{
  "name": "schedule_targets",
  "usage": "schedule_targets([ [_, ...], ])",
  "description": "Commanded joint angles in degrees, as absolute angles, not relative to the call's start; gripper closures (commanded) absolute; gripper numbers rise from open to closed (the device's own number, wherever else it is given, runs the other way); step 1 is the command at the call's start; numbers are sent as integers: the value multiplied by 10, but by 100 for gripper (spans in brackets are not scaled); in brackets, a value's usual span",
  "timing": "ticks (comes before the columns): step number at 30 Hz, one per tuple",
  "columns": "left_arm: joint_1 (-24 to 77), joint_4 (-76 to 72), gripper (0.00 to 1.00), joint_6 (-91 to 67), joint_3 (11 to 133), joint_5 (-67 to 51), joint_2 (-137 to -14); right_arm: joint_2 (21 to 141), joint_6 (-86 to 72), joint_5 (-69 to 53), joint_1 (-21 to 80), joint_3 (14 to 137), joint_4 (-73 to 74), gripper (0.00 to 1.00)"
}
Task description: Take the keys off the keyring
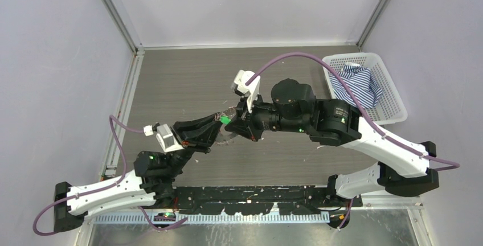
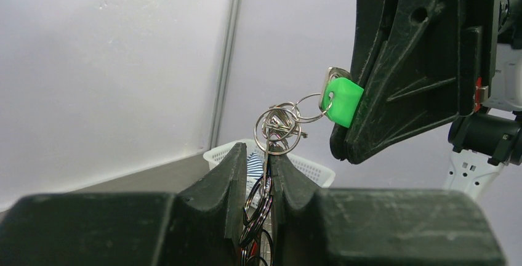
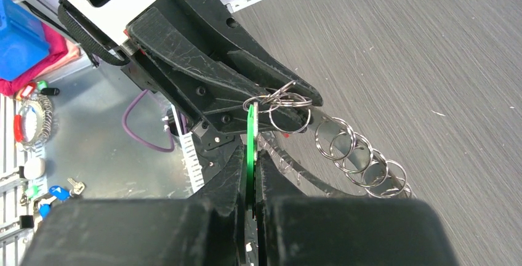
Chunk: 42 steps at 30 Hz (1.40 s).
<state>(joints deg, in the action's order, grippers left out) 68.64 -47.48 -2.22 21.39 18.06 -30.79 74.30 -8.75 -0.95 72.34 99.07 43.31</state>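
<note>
Grip check: right gripper (image 3: 251, 155) is pinching the green key (image 2: 341, 100) by its smooth plastic head. Left gripper (image 2: 258, 155) is clamping narrowly on the keyring (image 2: 278, 132), mid-air over the table (image 1: 188, 81). Best course, I'm judging: hold the ring steady and keep winding the key along the springy wire toward its split, without yanking. Thin, slick steel loops (image 3: 360, 149) are dangling.

We see a grey wood-grain table (image 1: 182, 81); at its far right, a white mesh basket (image 1: 392, 101) holds striped blue-and-white cloth (image 1: 356, 83).
</note>
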Motion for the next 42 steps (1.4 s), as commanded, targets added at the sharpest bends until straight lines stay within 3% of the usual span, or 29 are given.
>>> schedule_targets([
  [1, 679, -492, 100, -44, 219, 271, -313, 726, -87, -50, 743, 1042, 374, 99],
  [11, 679, -572, 100, 19, 202, 200, -302, 735, -70, -34, 757, 1049, 414, 99],
  [30, 679, -530, 100, 57, 238, 86, -291, 784, -45, 32, 757, 1147, 473, 99],
  [42, 679, -437, 100, 103, 260, 131, -254, 823, -67, 87, 757, 1213, 587, 99],
])
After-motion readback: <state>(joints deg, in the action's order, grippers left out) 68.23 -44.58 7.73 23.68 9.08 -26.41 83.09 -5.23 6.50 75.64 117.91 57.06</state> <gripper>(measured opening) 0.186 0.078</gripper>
